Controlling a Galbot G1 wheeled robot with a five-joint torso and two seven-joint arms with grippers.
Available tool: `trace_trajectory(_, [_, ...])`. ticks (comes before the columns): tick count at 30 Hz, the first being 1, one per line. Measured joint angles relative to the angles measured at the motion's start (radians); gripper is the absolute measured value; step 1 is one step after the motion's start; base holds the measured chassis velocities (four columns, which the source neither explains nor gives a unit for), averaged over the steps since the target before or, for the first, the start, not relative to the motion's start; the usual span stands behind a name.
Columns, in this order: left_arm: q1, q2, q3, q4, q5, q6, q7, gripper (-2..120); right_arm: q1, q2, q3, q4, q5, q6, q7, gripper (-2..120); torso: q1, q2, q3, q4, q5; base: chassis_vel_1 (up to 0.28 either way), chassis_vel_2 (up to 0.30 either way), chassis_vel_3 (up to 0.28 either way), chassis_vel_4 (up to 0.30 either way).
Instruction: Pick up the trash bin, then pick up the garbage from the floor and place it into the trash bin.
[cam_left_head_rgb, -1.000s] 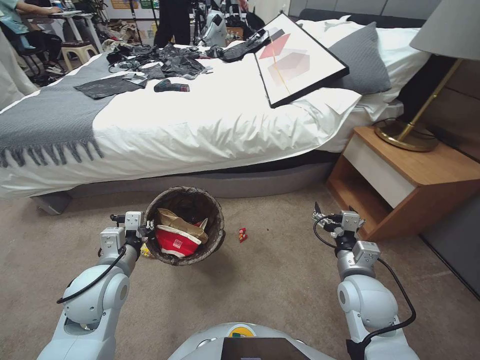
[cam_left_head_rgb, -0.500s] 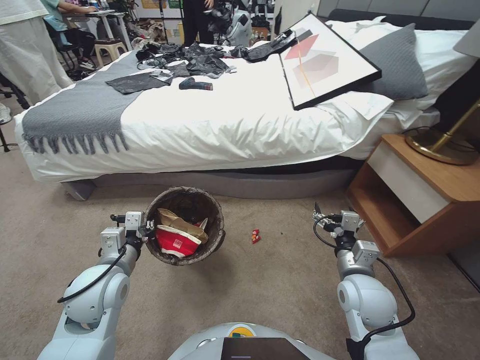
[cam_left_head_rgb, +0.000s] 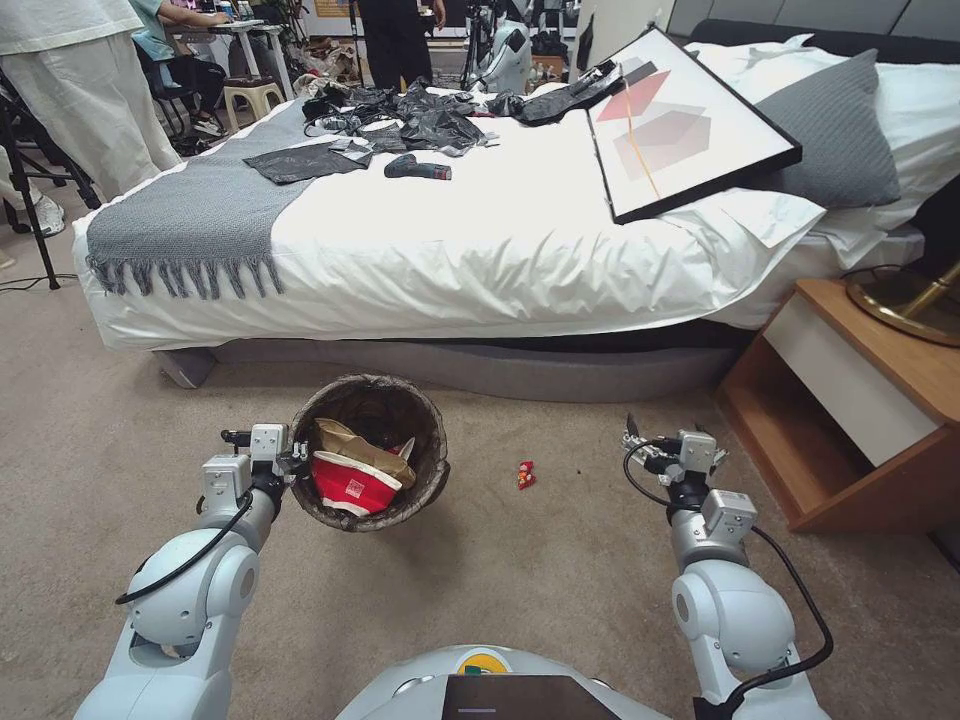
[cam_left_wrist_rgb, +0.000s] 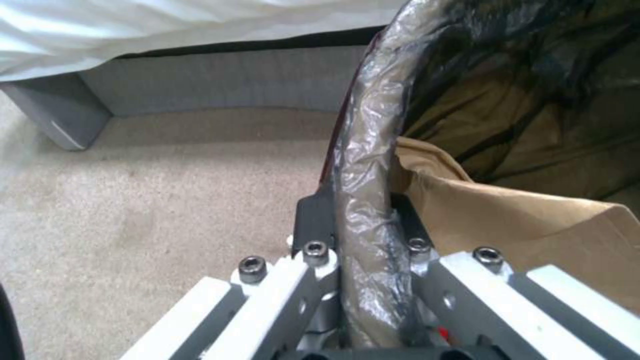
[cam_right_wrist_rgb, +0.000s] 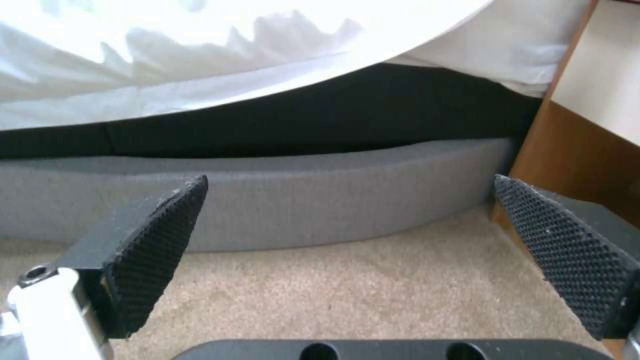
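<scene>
The whole room has slid rightward in the head view while the arms sit just as they were a moment back: the robot is turning left or driving, not reaching. The bed (cam_left_head_rgb: 480, 230) and nightstand (cam_left_head_rgb: 860, 400) have shifted right, and the small red scrap (cam_left_head_rgb: 526, 475) on the carpet now lies closer to the right gripper (cam_left_head_rgb: 640, 440), so I judge it the next piece to collect.

The bin (cam_left_head_rgb: 420, 480) hangs off the carpet at the robot's left front, already holding a red cup (cam_left_head_rgb: 350, 485) and brown paper (cam_left_head_rgb: 360, 445). The left gripper (cam_left_wrist_rgb: 363, 260) is clamped on its bagged rim; the left wrist view shows the rim pinched between the jaws. The right wrist view shows its pads (cam_right_wrist_rgb: 157, 240) spread wide with nothing between.
</scene>
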Motion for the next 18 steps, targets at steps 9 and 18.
trace_trajectory(9, [0.008,0.002,0.001,-0.004,0.012,0.0,0.001,3,0.195,-0.169,-0.112,-0.043,0.285,-0.274,0.132,100,0.0,0.0,0.0,0.0002,0.0002,0.0,0.0,0.0,0.0])
trace_trajectory(18, [0.019,-0.006,0.0,-0.011,0.022,0.0,0.001,3,0.455,-0.296,-0.287,-0.193,0.53,-0.448,0.21,100,0.0,0.0,0.0,0.0004,0.0002,0.0,0.0,0.0,0.0])
